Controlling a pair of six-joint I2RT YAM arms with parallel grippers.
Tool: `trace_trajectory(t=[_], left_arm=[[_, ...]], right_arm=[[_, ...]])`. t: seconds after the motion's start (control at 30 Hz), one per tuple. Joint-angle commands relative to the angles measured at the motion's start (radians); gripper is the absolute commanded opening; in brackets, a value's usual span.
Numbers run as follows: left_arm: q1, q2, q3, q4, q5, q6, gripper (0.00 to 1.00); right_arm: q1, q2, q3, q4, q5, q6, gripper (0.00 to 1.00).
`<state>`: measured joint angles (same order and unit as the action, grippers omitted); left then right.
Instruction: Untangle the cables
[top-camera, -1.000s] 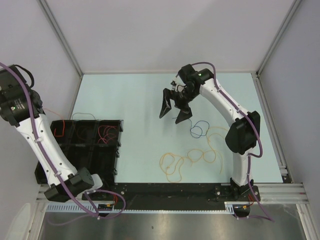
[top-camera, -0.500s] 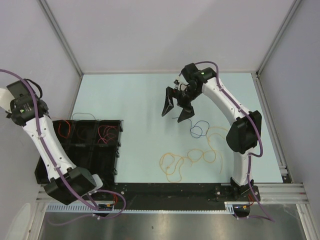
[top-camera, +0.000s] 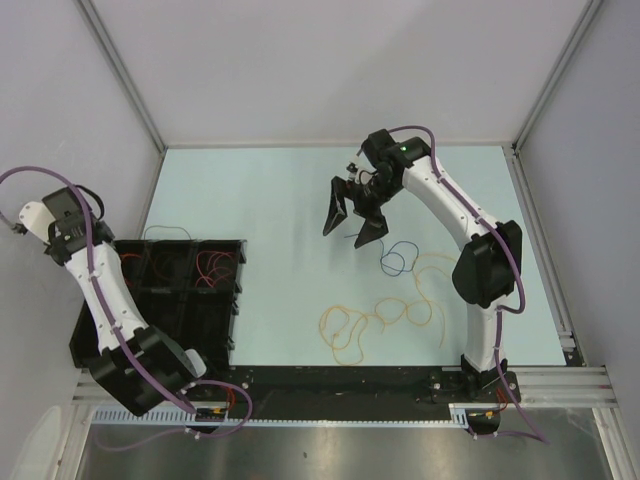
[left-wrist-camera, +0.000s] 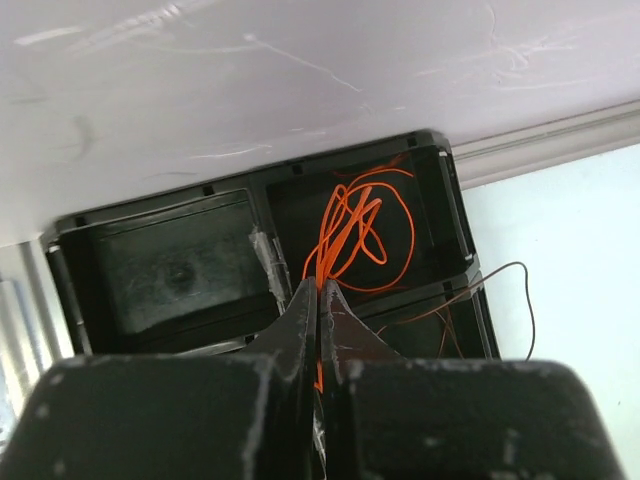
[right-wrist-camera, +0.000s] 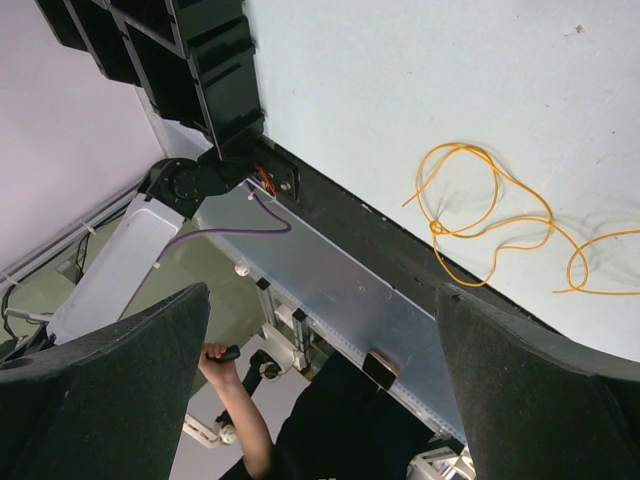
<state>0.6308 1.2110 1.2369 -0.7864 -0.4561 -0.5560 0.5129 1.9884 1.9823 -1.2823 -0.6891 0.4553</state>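
Pale walls closed in the light blue-green bench on three sides. A black compartment tray sat at its near left corner. The left arm reared up over that tray towards the left wall, and the right arm reached out over the far middle of the bench.

The left pincer was shut tight on a strand of the orange cable. The rest of that cable hung down in a loose bundle into one compartment of the tray. The right pincer stood spread wide, with nothing between its jaws, above bare bench.

Of the cables, the yellow-orange cable sprawled in several curly loops on the near middle of the bench. The dark blue cable lay just beyond it, near the right pincer, and I could not tell whether the two touched. A red cable rested in a right-hand compartment of the tray, and a thin dark cable trailed over the tray's far edge.

To my eye the job looked well past halfway. Several cables appeared sorted into the tray, one was on its way in, and the yellow-orange and blue ones had yet to be parted and collected.
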Motion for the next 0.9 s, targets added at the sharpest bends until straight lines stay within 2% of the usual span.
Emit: trace_trajectory(t=[0.0, 0.13, 0.33, 0.43, 0.47, 0.5, 0.53, 0.57, 0.63, 0.77, 0.8, 0.87], left_arm=[[0.006, -0.025, -0.03, 0.114, 0.027, 0.014, 0.0], [0.006, 0.024, -0.031, 0.177, 0.079, 0.056, 0.0], [0.006, 0.055, -0.03, 0.203, 0.082, 0.068, 0.02], [0.006, 0.067, -0.017, 0.214, 0.102, 0.07, 0.19], [0.006, 0.071, -0.008, 0.214, 0.111, 0.071, 0.51], [0.006, 0.082, 0.018, 0.21, 0.138, 0.07, 0.66], [0.004, 0.088, 0.035, 0.202, 0.155, 0.068, 0.75], [0.001, 0.097, 0.054, 0.193, 0.16, 0.065, 0.88], [-0.026, 0.119, 0.123, 0.156, 0.137, 0.053, 0.94], [-0.12, 0.151, 0.261, 0.085, 0.103, 0.025, 0.96], [-0.188, 0.159, 0.326, 0.063, 0.087, 0.025, 0.96], [-0.258, 0.177, 0.392, 0.043, 0.04, 0.015, 0.97]], right_arm=[[-0.007, 0.013, 0.0, -0.005, -0.026, 0.002, 1.0], [-0.011, 0.012, -0.005, -0.003, -0.027, 0.002, 1.0], [-0.016, 0.018, 0.018, -0.005, -0.02, 0.008, 1.0], [-0.017, 0.02, 0.023, 0.0, -0.015, 0.019, 1.0], [-0.019, 0.02, 0.023, 0.001, -0.015, 0.022, 1.0], [-0.017, 0.02, 0.023, 0.004, -0.015, 0.029, 1.0], [-0.017, 0.018, 0.021, 0.012, -0.012, 0.034, 1.0], [-0.017, 0.02, 0.02, 0.017, -0.012, 0.042, 1.0], [-0.016, 0.018, 0.018, 0.032, -0.012, 0.057, 1.0], [-0.004, 0.021, 0.012, 0.064, -0.018, 0.088, 1.0], [-0.001, 0.023, 0.01, 0.07, -0.023, 0.095, 1.0], [0.003, 0.024, 0.006, 0.095, -0.024, 0.118, 1.0]])
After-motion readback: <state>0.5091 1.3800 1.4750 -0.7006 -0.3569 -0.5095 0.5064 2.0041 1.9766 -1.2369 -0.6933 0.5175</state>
